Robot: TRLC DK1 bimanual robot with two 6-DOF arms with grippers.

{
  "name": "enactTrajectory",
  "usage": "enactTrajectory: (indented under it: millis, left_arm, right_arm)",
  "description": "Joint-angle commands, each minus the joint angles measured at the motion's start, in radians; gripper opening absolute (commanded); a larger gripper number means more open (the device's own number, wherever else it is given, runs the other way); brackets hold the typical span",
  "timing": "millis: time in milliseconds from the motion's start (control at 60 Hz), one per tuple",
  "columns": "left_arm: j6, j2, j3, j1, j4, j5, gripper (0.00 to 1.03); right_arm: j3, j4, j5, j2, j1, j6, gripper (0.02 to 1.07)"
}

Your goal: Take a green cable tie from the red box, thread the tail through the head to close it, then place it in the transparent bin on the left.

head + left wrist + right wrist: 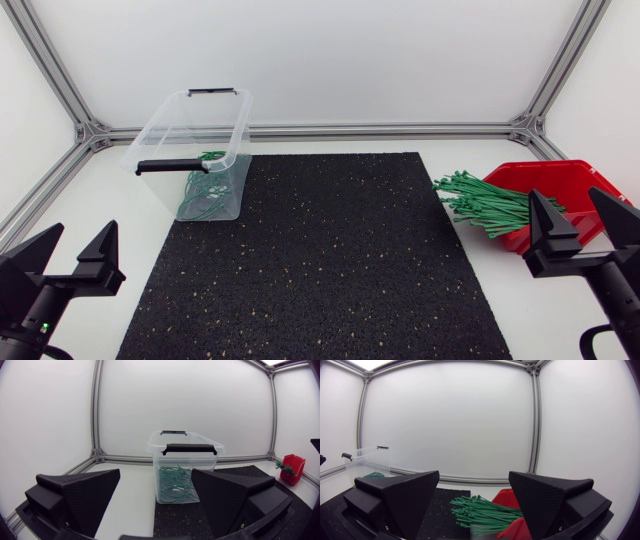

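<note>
A red box (556, 182) sits at the table's right edge, with a bundle of green cable ties (482, 202) spilling out of it towards the black mat (320, 260). My right gripper (586, 222) moves open and empty just in front of that box; in the right wrist view the green cable ties (482, 514) and red box (506, 498) lie ahead between its fingers. The transparent bin (193, 152) stands at the back left, holding closed green ties (203, 192). My left gripper (68, 262) is open and empty at the front left, and the transparent bin (184, 469) is straight ahead of it.
The black speckled mat covers the table's middle. The bin has black handles (172, 165) on its rim. Aluminium frame rails (380, 130) run along the back of the white table.
</note>
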Motion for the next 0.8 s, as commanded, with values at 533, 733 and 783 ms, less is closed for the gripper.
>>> enactTrajectory:
  millis: [533,733,783]
  left_arm:
    - [0.007,-0.005,-0.041,-0.003,-0.012,-0.004,1.0]
    - [0.007,-0.005,-0.041,-0.004,-0.012,-0.004,1.0]
    - [0.007,-0.005,-0.041,-0.004,-0.011,-0.004,1.0]
  right_arm:
    - [0.473,-0.231,0.006,0.466,-0.057,0.019,1.03]
    - [0.64,-0.411,-0.011,0.699,-0.115,0.019,1.03]
    - [0.698,-0.488,-0.028,0.779,-0.142,0.018,1.03]
